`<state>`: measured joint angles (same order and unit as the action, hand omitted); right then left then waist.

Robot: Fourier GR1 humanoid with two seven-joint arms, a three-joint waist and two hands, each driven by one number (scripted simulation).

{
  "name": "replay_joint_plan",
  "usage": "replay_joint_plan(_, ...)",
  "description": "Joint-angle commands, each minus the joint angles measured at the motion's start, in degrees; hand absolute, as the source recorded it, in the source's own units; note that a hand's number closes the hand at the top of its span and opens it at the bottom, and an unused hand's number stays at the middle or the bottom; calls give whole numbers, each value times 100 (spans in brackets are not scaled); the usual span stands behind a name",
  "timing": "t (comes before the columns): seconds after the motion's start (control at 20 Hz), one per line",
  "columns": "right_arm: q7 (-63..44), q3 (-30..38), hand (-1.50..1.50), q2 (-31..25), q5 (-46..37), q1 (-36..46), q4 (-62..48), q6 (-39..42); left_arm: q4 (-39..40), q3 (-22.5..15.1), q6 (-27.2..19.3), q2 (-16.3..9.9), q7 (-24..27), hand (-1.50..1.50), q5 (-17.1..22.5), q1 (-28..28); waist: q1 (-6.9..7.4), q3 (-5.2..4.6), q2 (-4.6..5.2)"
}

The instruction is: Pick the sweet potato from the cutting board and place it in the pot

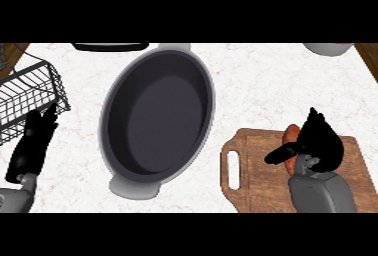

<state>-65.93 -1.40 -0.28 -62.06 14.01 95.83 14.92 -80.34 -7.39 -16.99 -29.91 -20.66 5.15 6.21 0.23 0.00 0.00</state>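
Observation:
An orange sweet potato (292,135) lies on the wooden cutting board (255,172) at the lower right, mostly hidden under my right hand (319,142). The black fingers of that hand extend beside it and the thumb crosses its near side. A large dark oval pot (156,117) with grey handles stands in the middle of the counter, left of the board, with nothing inside. My left hand (33,142) rests open at the left edge, fingers pointing up, beside the wire rack.
A wire dish rack (26,92) stands at the far left. A dark pan's edge (109,46) shows at the back, and a white bowl (326,48) at the back right. Marble counter lies between pot and board.

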Motion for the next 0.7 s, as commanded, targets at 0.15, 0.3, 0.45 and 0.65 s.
replay_joint_plan(0.15,-469,136,-150,26,47,-333,-190,-244,-219,224,116,3,-68,0,-54,-193,-7,1,-8)
replay_joint_plan(0.3,-660,-167,-150,27,71,-181,-688,-720,-20,291,156,32,-220,0,-168,158,-10,1,1)
replay_joint_plan(0.45,-430,13,-150,27,53,-335,-583,-662,-256,324,291,15,-260,0,-245,-4,-13,1,-3)
replay_joint_plan(0.65,70,164,150,1,-208,87,-918,-766,116,421,326,362,-146,0,-469,184,-16,0,3)
